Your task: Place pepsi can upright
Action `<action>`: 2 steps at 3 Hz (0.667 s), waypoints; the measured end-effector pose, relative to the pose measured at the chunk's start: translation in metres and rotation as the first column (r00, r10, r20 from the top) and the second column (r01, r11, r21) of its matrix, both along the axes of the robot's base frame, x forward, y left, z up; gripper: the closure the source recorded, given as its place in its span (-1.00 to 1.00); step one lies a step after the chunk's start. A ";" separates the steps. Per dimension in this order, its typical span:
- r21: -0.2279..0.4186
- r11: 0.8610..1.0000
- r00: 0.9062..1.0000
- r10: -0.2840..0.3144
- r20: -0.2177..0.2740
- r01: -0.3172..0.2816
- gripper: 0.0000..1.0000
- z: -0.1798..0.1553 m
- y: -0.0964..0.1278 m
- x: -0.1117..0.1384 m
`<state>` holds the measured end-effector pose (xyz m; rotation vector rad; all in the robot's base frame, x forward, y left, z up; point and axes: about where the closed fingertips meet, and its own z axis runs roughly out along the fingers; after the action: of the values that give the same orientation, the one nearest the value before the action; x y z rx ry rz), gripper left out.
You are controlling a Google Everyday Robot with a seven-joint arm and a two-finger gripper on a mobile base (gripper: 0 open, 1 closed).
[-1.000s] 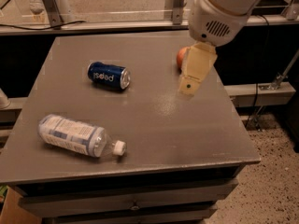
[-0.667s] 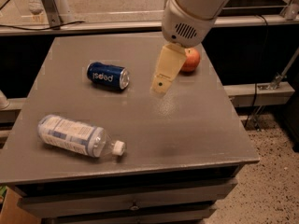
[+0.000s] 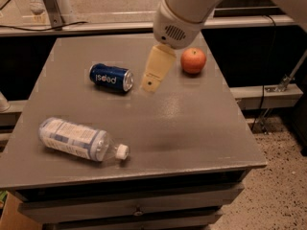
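The pepsi can (image 3: 111, 78) is dark blue with white lettering. It lies on its side on the grey table (image 3: 192, 128), towards the back left, its silver end facing right. My gripper (image 3: 152, 83) hangs from the white arm above the table's middle back. Its cream-coloured tip is just right of the can's silver end and apart from it. The gripper holds nothing.
A red apple (image 3: 193, 60) sits at the back right of the table, right of the gripper. A clear plastic water bottle (image 3: 79, 139) with a white cap lies on its side at the front left. A shelf rail runs behind the table.
My gripper has moved left across the table, from in front of the apple to just right of the can. The apple is now uncovered. The can and bottle have not moved.
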<state>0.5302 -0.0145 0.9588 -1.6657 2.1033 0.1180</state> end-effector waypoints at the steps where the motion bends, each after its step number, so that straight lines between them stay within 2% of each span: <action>1: 0.056 0.998 1.000 0.009 -0.004 -0.008 -1.00 -0.011 0.041 0.029; 2: 0.076 0.997 1.000 0.020 -0.020 -0.018 -1.00 -0.031 0.083 0.056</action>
<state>0.5865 0.0685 0.9273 -1.6475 2.0722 0.2193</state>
